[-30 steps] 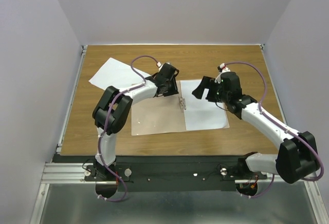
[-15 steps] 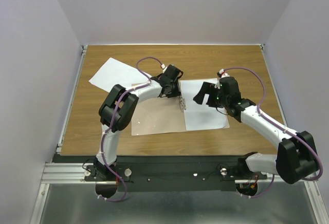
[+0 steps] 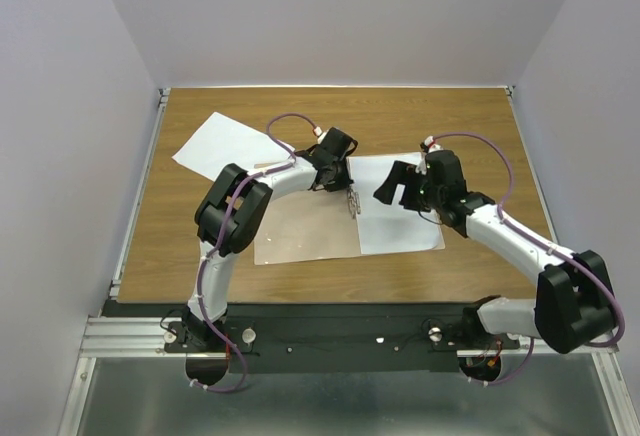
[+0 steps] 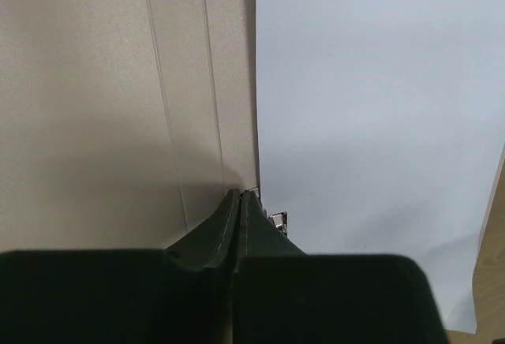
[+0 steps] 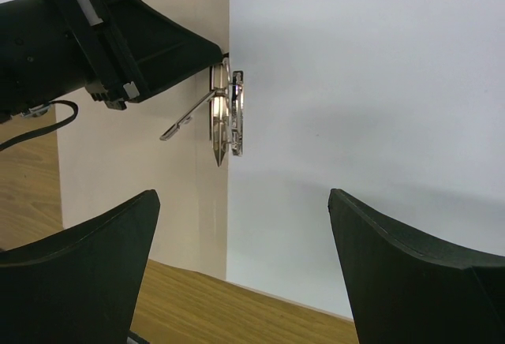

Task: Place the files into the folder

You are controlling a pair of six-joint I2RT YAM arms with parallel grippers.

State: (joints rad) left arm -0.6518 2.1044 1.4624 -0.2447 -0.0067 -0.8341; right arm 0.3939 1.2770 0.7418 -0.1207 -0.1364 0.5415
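Though parted a second ago, left jaws now together at the clip [image 5: 225,119] (perhaps touching); right jaws spread.

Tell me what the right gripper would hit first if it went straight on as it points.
Probably the white sheet on the open folder, beside the metal clip; the open fingers of the right gripper frame that spot, though depth is unclear.

Tan folder [image 3: 305,226] lying open, white sheet [image 3: 400,221] on right side; second sheet [image 3: 215,144] far-left
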